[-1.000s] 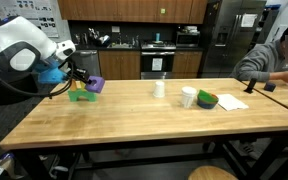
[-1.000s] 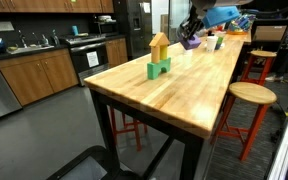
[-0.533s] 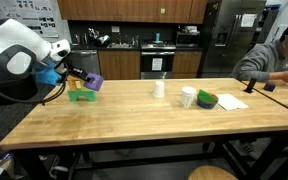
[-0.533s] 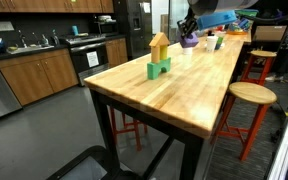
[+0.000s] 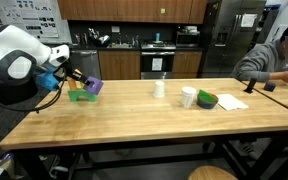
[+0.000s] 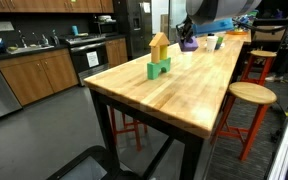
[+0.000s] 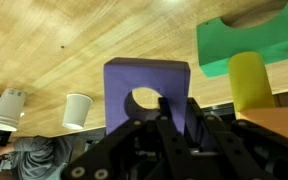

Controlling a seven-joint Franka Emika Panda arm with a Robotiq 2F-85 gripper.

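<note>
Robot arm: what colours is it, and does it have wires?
The arm is white and chunky, with rounded joints and a dark ring. Near the wrist sits a bright blue part. The gripper is black, and a thin black cable loops underneath.

There is one purple block (image 7: 144, 88), one green block (image 7: 246, 42), one yellow cylinder (image 7: 249, 85), two white cups (image 5: 160, 88) (image 5: 188, 97) and one bowl (image 5: 207, 100).
</note>
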